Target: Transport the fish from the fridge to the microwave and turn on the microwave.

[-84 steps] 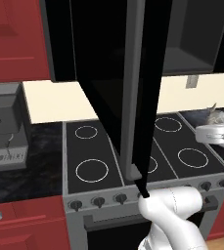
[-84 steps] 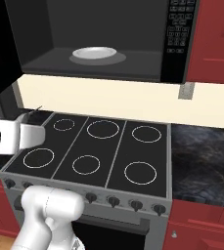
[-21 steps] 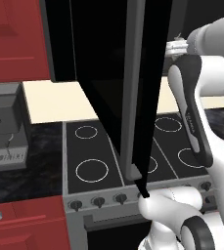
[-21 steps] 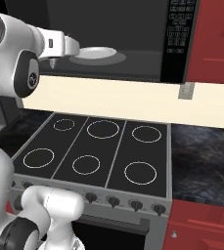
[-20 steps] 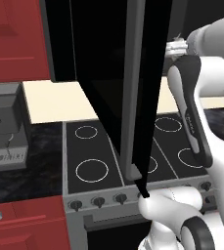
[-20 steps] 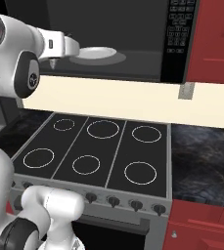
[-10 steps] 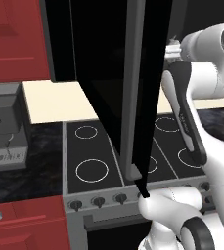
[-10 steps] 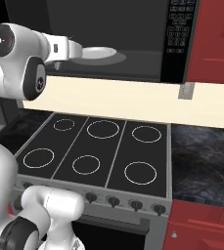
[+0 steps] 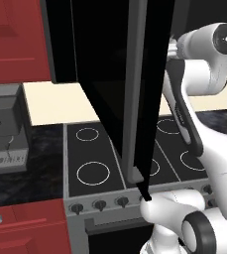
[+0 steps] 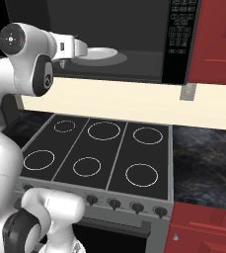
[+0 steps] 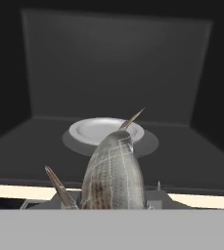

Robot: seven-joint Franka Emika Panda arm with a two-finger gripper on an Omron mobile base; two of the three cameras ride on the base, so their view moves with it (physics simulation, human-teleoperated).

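Fish held at the mouth of the open microwave

The jaws hold the fish [image 11: 112, 176] between them, its body rising from the bottom of the hand view and its pointed tail aimed at the white plate [image 11: 105, 129] in the middle of the microwave [image 10: 134, 44] floor. In the right base view the arm reaches in at the cavity's front left edge, beside the plate, above the stove [image 10: 99, 158]. The microwave's black door [image 9: 120, 84] stands swung open.
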